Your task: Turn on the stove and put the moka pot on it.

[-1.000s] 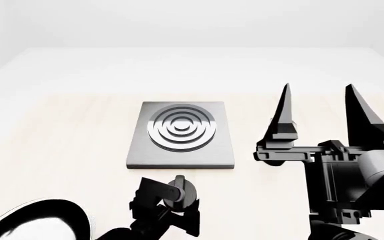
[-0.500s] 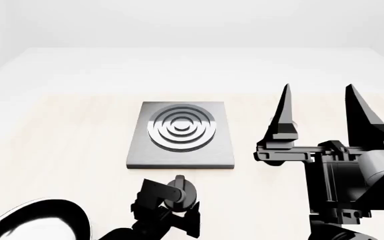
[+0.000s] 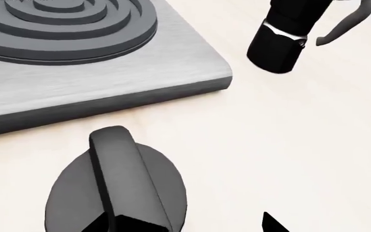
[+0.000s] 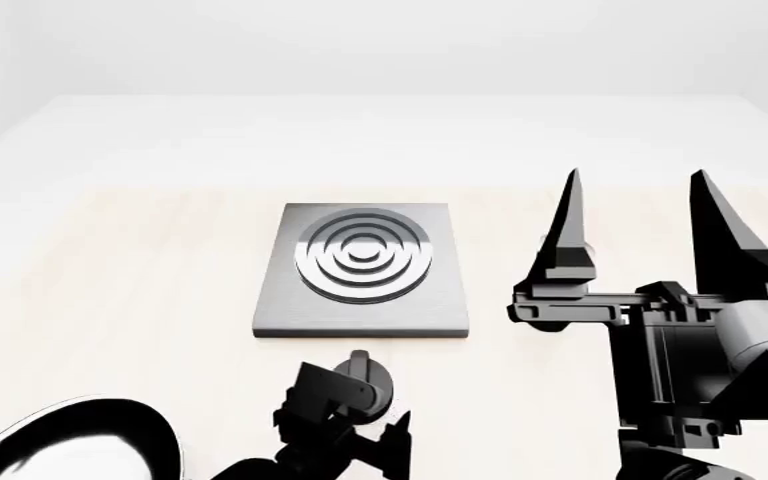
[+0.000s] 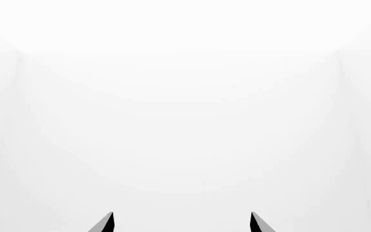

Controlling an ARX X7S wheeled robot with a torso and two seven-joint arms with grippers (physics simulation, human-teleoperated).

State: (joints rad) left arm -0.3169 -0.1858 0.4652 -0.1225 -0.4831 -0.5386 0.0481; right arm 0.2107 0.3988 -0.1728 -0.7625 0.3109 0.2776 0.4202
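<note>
The stove [image 4: 364,265] is a grey square plate with ring burner, its near corner also in the left wrist view [image 3: 102,82]. Its round black knob [image 4: 364,385] lies on the table just in front of the plate. My left gripper [image 4: 357,412] hovers over the knob [image 3: 118,188], open, with the knob's ridge close to one fingertip. The moka pot [image 3: 277,41], black with a silvery band and a handle, stands to the right of the stove. In the head view my right arm partly hides it. My right gripper [image 4: 634,175] is raised, open and empty [image 5: 182,224].
A round black frying pan [image 4: 71,445] sits at the near left corner. The light tabletop [image 4: 131,260] runs back to a white wall. My right arm [image 4: 704,350] fills the near right of the head view.
My left gripper has moved slightly to the right over the knob, and its fingers have stayed open. The right arm, stove and pan have not moved.
</note>
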